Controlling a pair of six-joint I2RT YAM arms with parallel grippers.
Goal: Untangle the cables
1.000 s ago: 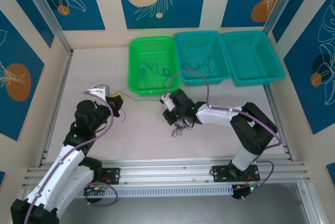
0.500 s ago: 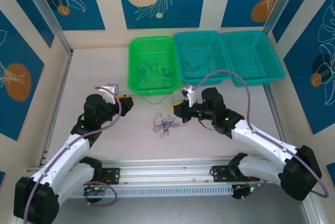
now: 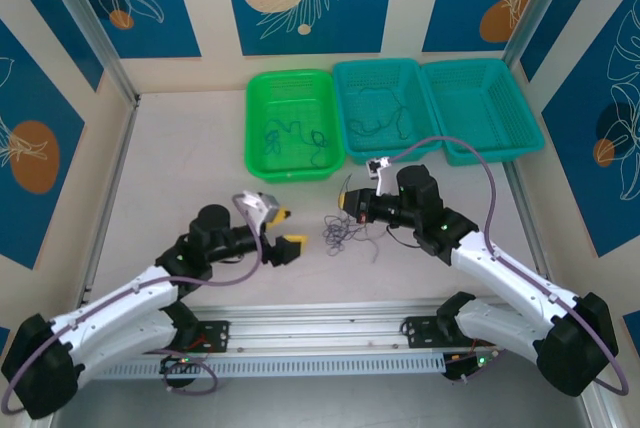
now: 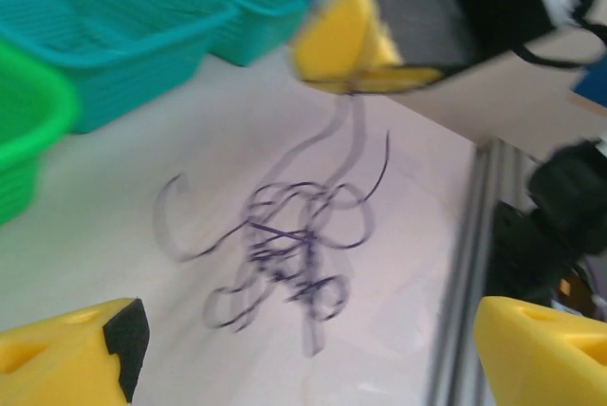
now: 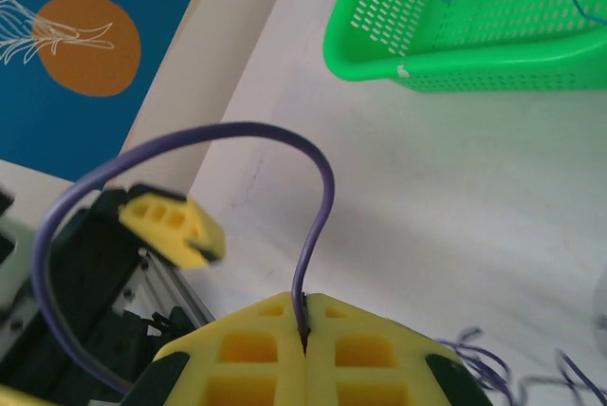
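The left tool (image 3: 290, 229) sits high over the desk (image 3: 190, 168) near its middle, yellow fingers spread wide and holding nothing. From the left wrist, the left tool (image 4: 303, 354) has its two fingertips at the bottom corners of the picture, with the tangle of purple cables (image 4: 289, 254) lying on the desk between and beyond them.

The right tool (image 3: 345, 201) is just right of the left one and faces it. Its fingers are pressed together on a purple strand (image 5: 322, 188), which arcs up out of the seam between the pads of the right tool (image 5: 305, 330). In the left wrist view the right tool (image 4: 351, 41) hangs above the tangle, and thin strands run down from its tip into the knot.

The tangle of purple cables (image 3: 343, 235) rests on the desk between the two tools, just near of the right tool's tip and apart from the left tool's fingers.

At the far side stand three baskets in a row. The green basket (image 3: 293, 75) on the left holds a few blue cables (image 3: 290, 136), the middle teal basket (image 3: 385, 65) holds some dark cables (image 3: 385, 118), and the right teal basket (image 3: 480, 63) ends the row.
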